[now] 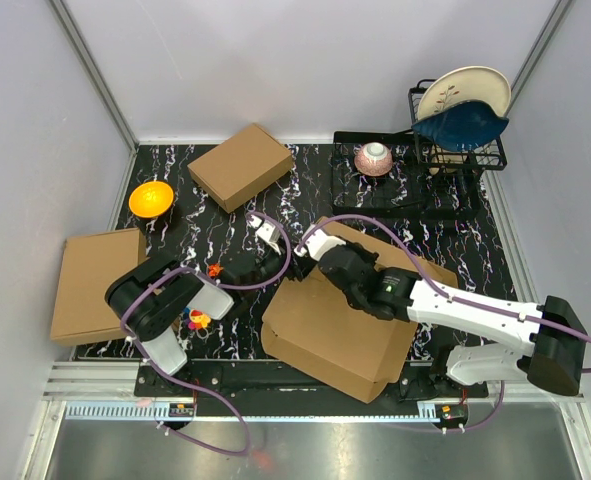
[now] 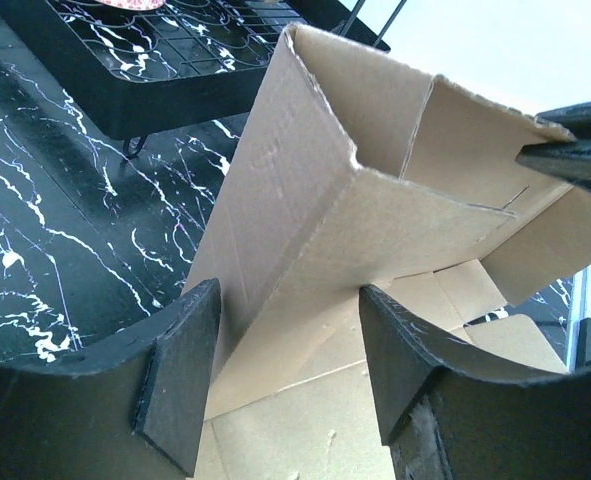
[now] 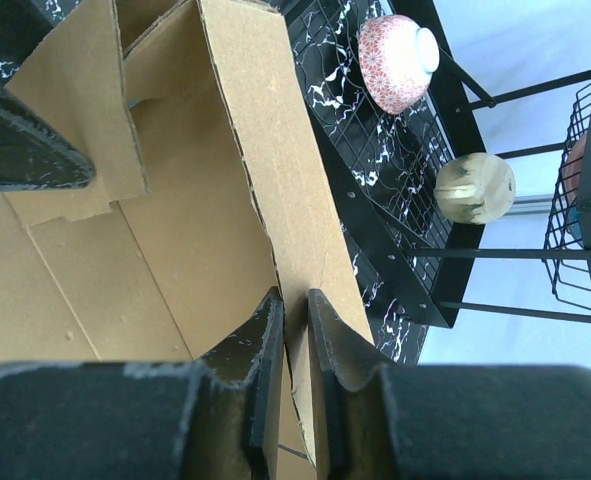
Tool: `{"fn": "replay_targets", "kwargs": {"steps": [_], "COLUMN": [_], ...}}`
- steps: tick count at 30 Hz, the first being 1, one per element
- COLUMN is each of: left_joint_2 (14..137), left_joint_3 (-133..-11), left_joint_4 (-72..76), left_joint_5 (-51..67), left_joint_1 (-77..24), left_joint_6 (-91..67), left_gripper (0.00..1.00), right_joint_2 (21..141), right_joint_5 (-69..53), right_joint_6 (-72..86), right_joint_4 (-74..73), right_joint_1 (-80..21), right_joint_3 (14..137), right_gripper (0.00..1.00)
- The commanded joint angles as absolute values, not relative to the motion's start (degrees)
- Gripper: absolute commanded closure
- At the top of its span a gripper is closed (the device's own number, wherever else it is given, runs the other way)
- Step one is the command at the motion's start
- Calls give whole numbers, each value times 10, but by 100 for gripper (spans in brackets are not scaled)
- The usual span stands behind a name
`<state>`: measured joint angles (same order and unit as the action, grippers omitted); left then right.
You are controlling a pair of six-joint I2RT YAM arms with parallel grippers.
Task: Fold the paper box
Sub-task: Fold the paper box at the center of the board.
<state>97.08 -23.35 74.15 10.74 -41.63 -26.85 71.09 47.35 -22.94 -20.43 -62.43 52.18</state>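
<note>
From above, the paper box (image 1: 340, 340) lies on the near middle part of the marbled table (image 1: 205, 215), between the two arms' bases. It is turned cornerwise, with one corner pointing at the near edge. Its longest line is the raised far wall, slanting from far left to near right. It is brown corrugated card, flat and open on the near side, with flaps standing at the far left corner. Both pincers meet there, the left gripper (image 1: 265, 232) just left of the right gripper (image 1: 310, 245). In the left wrist view the left gripper's jaws stand apart, and an upright box corner with a torn-looking cut edge rises in the gap beyond them. In the right wrist view the right gripper's jaws are nearly together, clamped on the thin top edge of a standing wall that runs away toward the far side
</note>
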Motion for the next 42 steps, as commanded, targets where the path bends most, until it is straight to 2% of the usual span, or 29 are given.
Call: {"fn": "replay_targets", "kwargs": {"steps": [1,16,20,24,25,26,29,32,40,41,42], "left_joint_2": [962,957,946,932,931,930,930,926,925,923,922], "left_joint_3": [-257,-254,-259,-271,-272,-273,-271,-270,-277,-278,-279], "left_joint_4": [922,940,923,868,861,857,867,881,903,907,906], "left_joint_5": [106,-25,-87,-134,-141,-146,-135,-126,-99,-97,-94], "left_joint_1": [-419,-444,-457,-468,-474,-476,-482,-488,-490,-490,-490], "left_joint_6": [-265,-210,-175,-135,-129,-124,-123,-129,-145,-146,-147], "left_gripper": [39,42,50,66,67,67,52,45,47,56,61], "right_joint_2": [722,744,740,726,724,722,725,734,747,747,746], "right_joint_5": [443,413,405,394,391,388,383,378,371,371,372], "right_joint_6": [-207,-172,-163,-155,-153,-152,-152,-147,-139,-138,-136], "right_joint_4": [-202,-226,-234,-246,-247,-247,-248,-246,-240,-242,-241], "right_joint_1": [-641,-655,-656,-657,-657,-657,-657,-657,-657,-657,-657], "right_joint_3": [514,516,522,533,535,535,536,534,522,521,519], "right_gripper": [82,83,83,83,83,83,83,83,84,84,85]}}
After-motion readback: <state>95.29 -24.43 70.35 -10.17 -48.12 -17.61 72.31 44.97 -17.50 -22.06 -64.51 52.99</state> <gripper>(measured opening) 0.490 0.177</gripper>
